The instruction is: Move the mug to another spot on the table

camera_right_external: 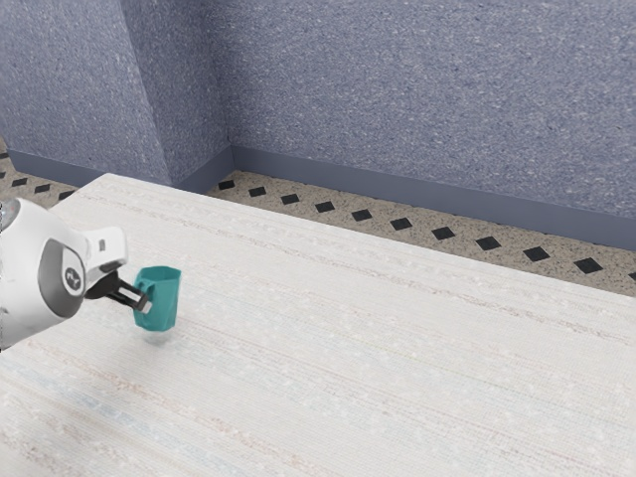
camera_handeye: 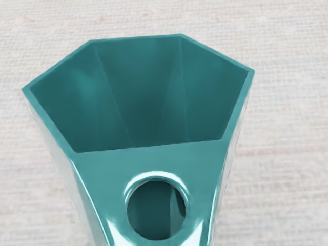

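A teal six-sided mug (camera_right_external: pixel 162 290) hangs tilted just above the pale wooden table (camera_right_external: pixel 397 348), near the exterior view's left, with a faint shadow under it. My black gripper (camera_right_external: pixel 141 296) reaches in from the left and is shut on the mug's handle side. In the wrist view the mug (camera_handeye: pixel 154 97) sits right under my hand. Its hollow inside faces up, and the handle (camera_handeye: pixel 156 177) with its round hole lies closest to the hand.
The table stretches wide toward the exterior view's right and front. Its far edge borders a beige floor with black diamond tiles (camera_right_external: pixel 442 233), and blue-grey walls (camera_right_external: pixel 417 89) stand behind.
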